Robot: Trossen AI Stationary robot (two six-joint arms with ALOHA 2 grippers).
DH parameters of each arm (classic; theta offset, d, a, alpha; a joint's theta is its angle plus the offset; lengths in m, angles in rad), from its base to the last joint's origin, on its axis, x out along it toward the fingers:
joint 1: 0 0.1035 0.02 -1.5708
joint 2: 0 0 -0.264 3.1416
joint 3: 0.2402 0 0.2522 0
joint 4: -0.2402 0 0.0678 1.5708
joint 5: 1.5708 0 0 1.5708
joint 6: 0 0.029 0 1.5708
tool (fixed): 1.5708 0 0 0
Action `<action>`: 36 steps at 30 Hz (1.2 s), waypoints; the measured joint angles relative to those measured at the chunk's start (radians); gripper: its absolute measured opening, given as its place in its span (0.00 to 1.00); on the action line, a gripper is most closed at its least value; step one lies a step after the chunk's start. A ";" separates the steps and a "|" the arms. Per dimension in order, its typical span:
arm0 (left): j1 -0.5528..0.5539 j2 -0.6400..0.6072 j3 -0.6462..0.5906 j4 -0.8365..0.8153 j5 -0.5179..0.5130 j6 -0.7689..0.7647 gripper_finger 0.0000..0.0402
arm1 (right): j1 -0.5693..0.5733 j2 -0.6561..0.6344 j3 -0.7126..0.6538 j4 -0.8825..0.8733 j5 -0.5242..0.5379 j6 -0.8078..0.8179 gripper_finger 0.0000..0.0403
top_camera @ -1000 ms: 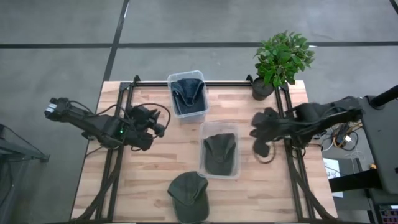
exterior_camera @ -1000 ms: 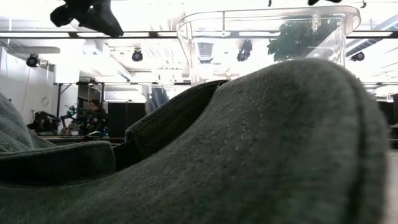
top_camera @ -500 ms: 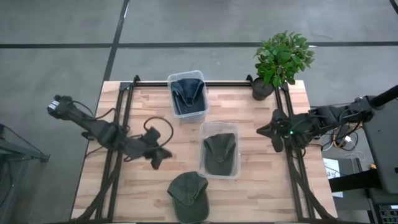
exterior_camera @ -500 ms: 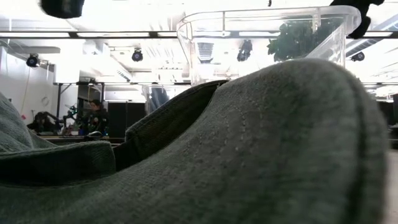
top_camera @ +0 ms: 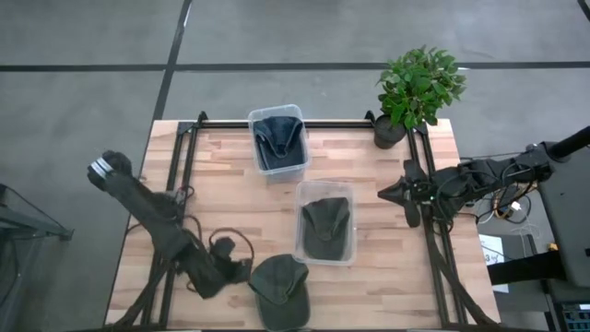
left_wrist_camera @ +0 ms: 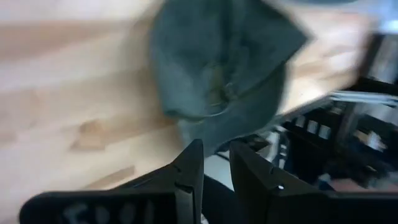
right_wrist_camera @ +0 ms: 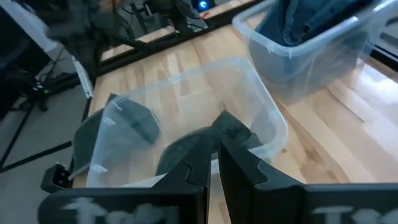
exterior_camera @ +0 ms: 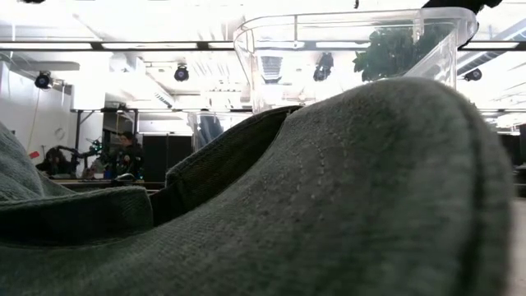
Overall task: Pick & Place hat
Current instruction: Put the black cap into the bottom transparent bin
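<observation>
Left gripper (top_camera: 236, 272), fingers nearly closed and empty, had swung from 9 o'clock to the hat (top_camera: 281, 290) at 6 o'clock; pickup seemed imminent.

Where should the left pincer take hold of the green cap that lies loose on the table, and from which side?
Probably by the rim of the green cap nearest the left pincer. Come from above on that side: the cap lies flat, and its soft edge suits narrow fingers.

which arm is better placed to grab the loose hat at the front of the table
Left. The left gripper sits right beside the loose dark green fabric cap on the wooden table, while the right gripper waits at the far right edge.
</observation>
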 joint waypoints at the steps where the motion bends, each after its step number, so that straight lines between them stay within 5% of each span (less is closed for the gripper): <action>1: -0.004 0.030 0.012 -0.006 0.017 -0.031 0.18 | 0.000 -0.004 0.000 0.007 -0.006 -0.007 0.07; 9: -0.004 0.180 0.130 -0.009 0.051 -0.073 0.18 | 0.000 -0.008 0.000 0.019 -0.015 -0.031 0.07; 25: -0.008 0.205 0.138 -0.015 0.046 -0.067 0.19 | 0.000 -0.008 0.000 0.014 -0.041 -0.072 0.07; 36: -0.008 0.205 0.136 -0.026 0.050 -0.064 0.43 | 0.000 -0.008 0.000 0.014 -0.041 -0.078 0.07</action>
